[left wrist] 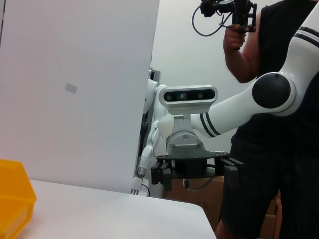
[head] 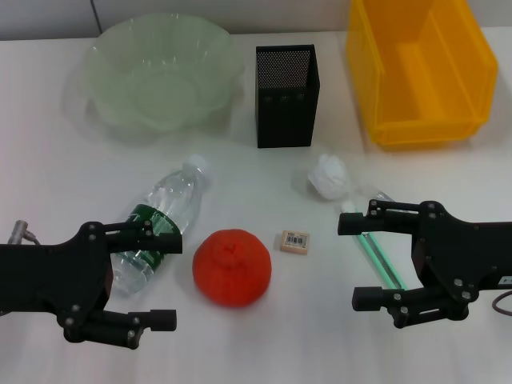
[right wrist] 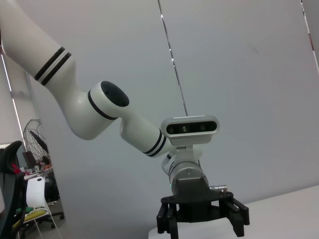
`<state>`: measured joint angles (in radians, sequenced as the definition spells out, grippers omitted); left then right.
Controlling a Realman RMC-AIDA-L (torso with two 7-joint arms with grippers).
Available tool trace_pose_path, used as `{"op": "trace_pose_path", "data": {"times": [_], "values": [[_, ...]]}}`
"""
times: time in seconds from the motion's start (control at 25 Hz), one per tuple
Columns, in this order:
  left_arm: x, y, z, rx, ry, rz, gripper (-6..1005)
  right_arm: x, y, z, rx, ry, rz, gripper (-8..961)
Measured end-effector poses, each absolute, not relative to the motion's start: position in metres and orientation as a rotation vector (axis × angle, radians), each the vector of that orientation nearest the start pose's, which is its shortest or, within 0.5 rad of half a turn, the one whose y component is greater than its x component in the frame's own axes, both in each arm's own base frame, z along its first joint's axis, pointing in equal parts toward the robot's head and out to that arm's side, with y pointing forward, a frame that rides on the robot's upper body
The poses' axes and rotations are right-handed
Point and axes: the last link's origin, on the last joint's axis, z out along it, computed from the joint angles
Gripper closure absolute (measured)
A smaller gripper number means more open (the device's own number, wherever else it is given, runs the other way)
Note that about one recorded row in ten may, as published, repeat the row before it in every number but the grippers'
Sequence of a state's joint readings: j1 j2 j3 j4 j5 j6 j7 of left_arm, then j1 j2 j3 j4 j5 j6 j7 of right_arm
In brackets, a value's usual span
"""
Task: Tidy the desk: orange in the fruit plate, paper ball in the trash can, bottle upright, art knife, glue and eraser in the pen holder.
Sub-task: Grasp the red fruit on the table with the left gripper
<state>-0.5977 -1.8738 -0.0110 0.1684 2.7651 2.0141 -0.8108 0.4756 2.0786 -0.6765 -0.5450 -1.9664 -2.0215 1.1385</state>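
I am watching the bumpy round orange (head: 232,267) lying on the white tabletop (head: 64,184) between both spread end effectors, nearer the left end effector (head: 164,276) than the right end effector (head: 358,260).

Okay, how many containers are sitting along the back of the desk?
3. The pale green fruit plate is at the back on the robot's left, the black mesh pen holder stands in the middle, and the yellow bin is on the right. None looks hidden.
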Motion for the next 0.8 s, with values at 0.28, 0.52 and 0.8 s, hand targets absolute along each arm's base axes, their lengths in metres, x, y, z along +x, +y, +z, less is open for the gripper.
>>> {"op": "trace_pose_path", "data": {"times": [0.28, 0.52, 0.8], "values": [[-0.281, 0.252, 0.024, -3.019, -0.229, -1.087, 158, 0.243, 0.254, 0.0, -2.968, 0.313, 1.207, 123], [-0.28, 0.252, 0.022, -3.018, -0.23, -1.095, 158, 0.244, 0.254, 0.0, -2.962, 0.314, 1.208, 124], [-0.268, 0.292, 0.045, -2.925, -0.344, -1.026, 159, 0.255, 0.254, 0.011, -2.88, 0.351, 1.208, 124]]}}
